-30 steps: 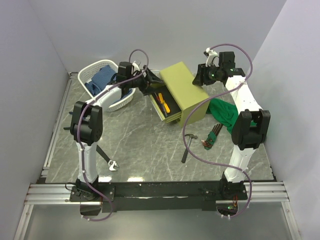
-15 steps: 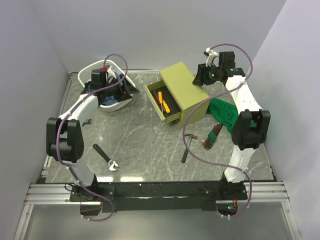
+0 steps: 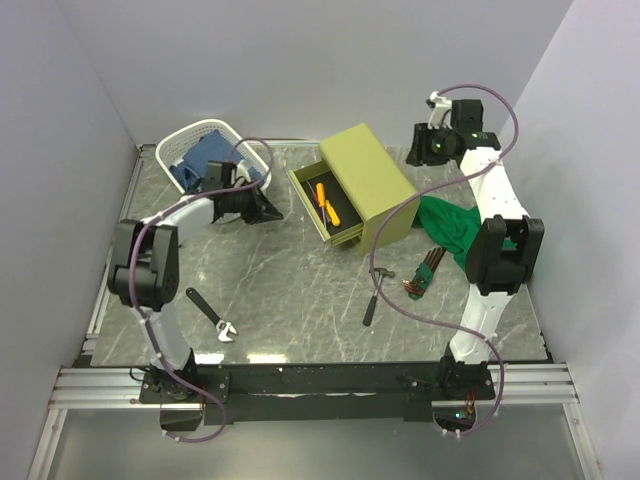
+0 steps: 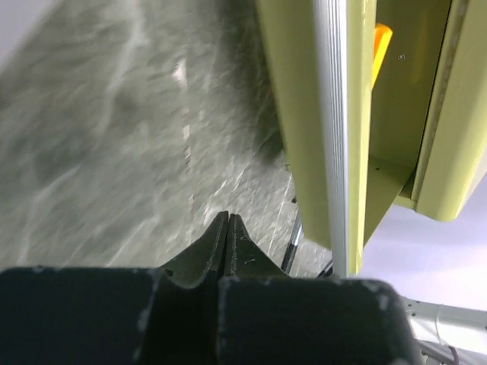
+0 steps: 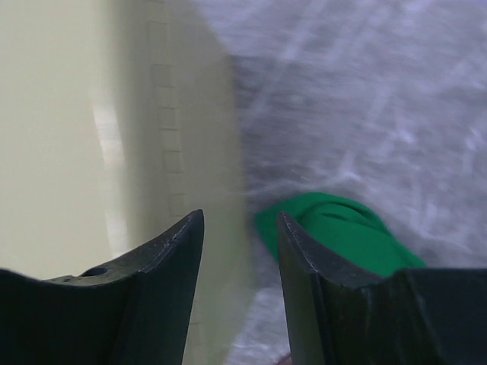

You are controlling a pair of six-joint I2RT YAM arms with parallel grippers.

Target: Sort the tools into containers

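My left gripper (image 3: 272, 213) is shut and empty, low over the marble floor between the white lattice basket (image 3: 250, 150) and the olive chest (image 3: 368, 178). In the left wrist view its fingertips (image 4: 227, 228) press together, with the chest's open drawer (image 4: 304, 114) just ahead. Red and yellow screwdrivers (image 3: 326, 203) lie in that drawer, and a yellow handle (image 4: 381, 42) shows there. My right gripper (image 3: 414, 156) hangs open just right of the chest's far right corner (image 5: 99, 114), holding nothing (image 5: 240, 228). A hammer (image 3: 376, 292), a hex key set (image 3: 427, 272) and a black wrench (image 3: 212, 315) lie on the floor.
A blue cloth (image 3: 203, 160) fills the basket. A green cloth (image 3: 450, 225) lies right of the chest, also seen under my right fingers (image 5: 338, 228). Grey walls close in the back and both sides. The arm bases stand at the near edge.
My left arm swung from the drawer to the basket, then down to the floor beside it, and its jaws shut. My right gripper drew back to the right, off the chest's top.
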